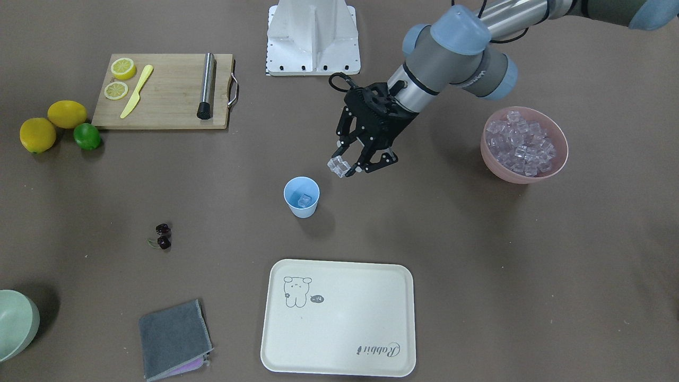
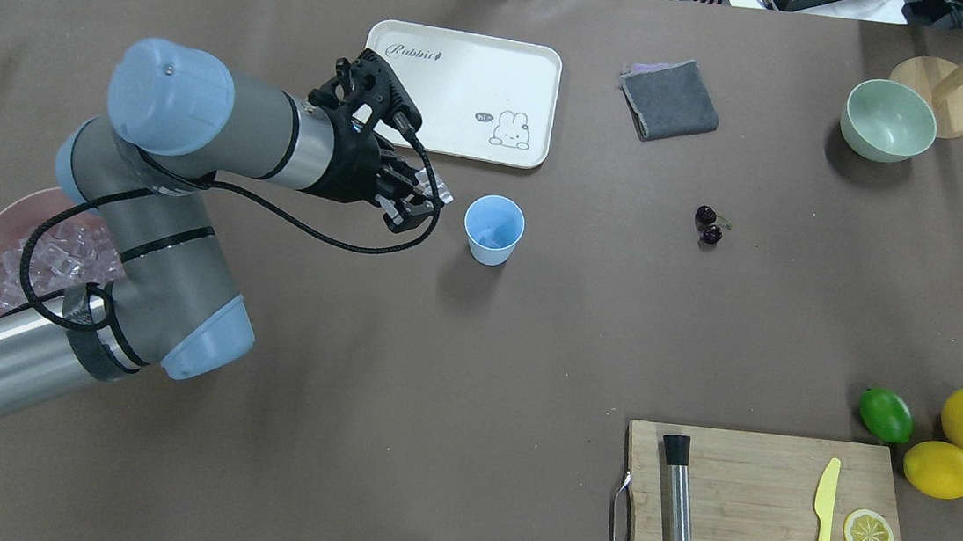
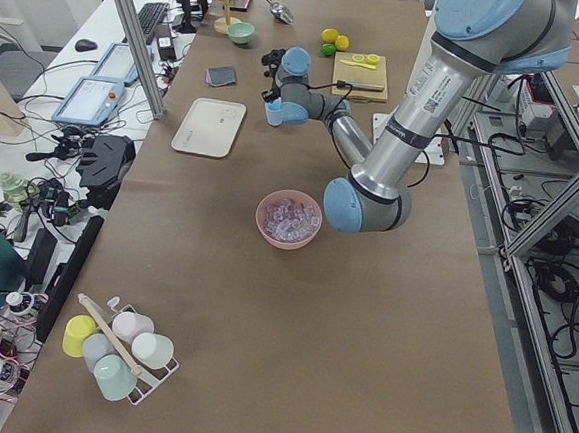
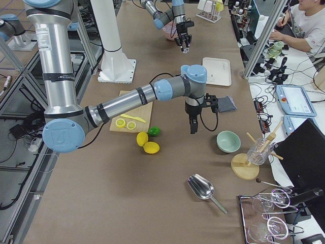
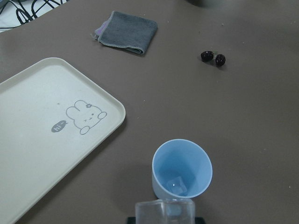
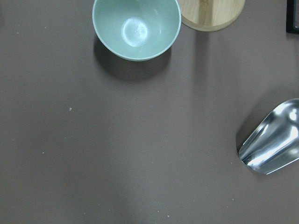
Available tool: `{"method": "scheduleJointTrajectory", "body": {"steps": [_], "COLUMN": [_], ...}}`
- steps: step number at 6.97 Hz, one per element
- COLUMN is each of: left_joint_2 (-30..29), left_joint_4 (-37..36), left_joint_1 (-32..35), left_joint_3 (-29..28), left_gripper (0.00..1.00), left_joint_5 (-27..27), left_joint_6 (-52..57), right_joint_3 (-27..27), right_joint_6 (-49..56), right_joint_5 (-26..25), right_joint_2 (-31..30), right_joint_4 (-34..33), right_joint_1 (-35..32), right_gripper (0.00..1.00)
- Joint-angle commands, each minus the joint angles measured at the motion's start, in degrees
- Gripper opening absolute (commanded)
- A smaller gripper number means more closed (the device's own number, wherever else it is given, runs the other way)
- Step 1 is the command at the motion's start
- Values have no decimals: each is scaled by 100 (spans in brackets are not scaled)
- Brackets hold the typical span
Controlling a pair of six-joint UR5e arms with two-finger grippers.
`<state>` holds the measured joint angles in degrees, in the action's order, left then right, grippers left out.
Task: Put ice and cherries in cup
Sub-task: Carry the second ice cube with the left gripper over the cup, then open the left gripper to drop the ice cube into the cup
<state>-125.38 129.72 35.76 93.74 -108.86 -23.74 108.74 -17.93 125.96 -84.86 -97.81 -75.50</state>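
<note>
The light blue cup (image 1: pixel 301 197) stands mid-table with one ice cube (image 1: pixel 304 200) inside; it also shows in the overhead view (image 2: pixel 493 229) and the left wrist view (image 5: pixel 182 170). My left gripper (image 1: pixel 350 167) is shut on a clear ice cube (image 1: pixel 338 167), held above the table just beside the cup's rim, seen also from overhead (image 2: pixel 436 187). The cherries (image 2: pixel 708 224) lie on the table apart from the cup. A pink bowl (image 1: pixel 559 154) holds several ice cubes (image 1: pixel 522 140). My right gripper (image 4: pixel 193 126) hangs over the table near the pale green bowl; it is open.
A cream tray (image 2: pixel 397 41) and a grey cloth (image 2: pixel 670 100) lie beyond the cup. The pale green bowl (image 2: pixel 889 120) and a metal scoop (image 6: pixel 273 140) are at the far right. A cutting board (image 2: pixel 762 518) carries a knife, lemon slices and a metal rod; lemons and a lime (image 2: pixel 885 415) lie beside it.
</note>
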Motion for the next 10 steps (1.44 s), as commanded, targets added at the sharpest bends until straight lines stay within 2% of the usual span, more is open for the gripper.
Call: {"method": "scheduleJointTrajectory", "body": {"steps": [1, 4, 6, 9, 10], "left_joint_2": [-520, -584, -872, -918, -927], "left_joint_4": [-8, 19, 10, 19, 19], "left_joint_1": [-411, -439, -439, -404, -403], "left_joint_3": [-520, -821, -1224, -1332, -1332], "left_gripper": [0, 0, 0, 0, 91], "left_joint_5": [749, 814, 822, 822, 822], "left_joint_6": [-156, -113, -139, -122, -113], "right_joint_3": [-2, -46, -38, -46, -46], "right_joint_6": [0, 0, 0, 0, 9], "right_joint_5": [33, 25, 25, 7, 7], "right_joint_2": [-22, -40, -40, -40, -40], "right_joint_4": [-10, 8, 8, 8, 8], "right_joint_1": [0, 0, 0, 0, 0], "right_gripper": [100, 100, 100, 100, 100]}}
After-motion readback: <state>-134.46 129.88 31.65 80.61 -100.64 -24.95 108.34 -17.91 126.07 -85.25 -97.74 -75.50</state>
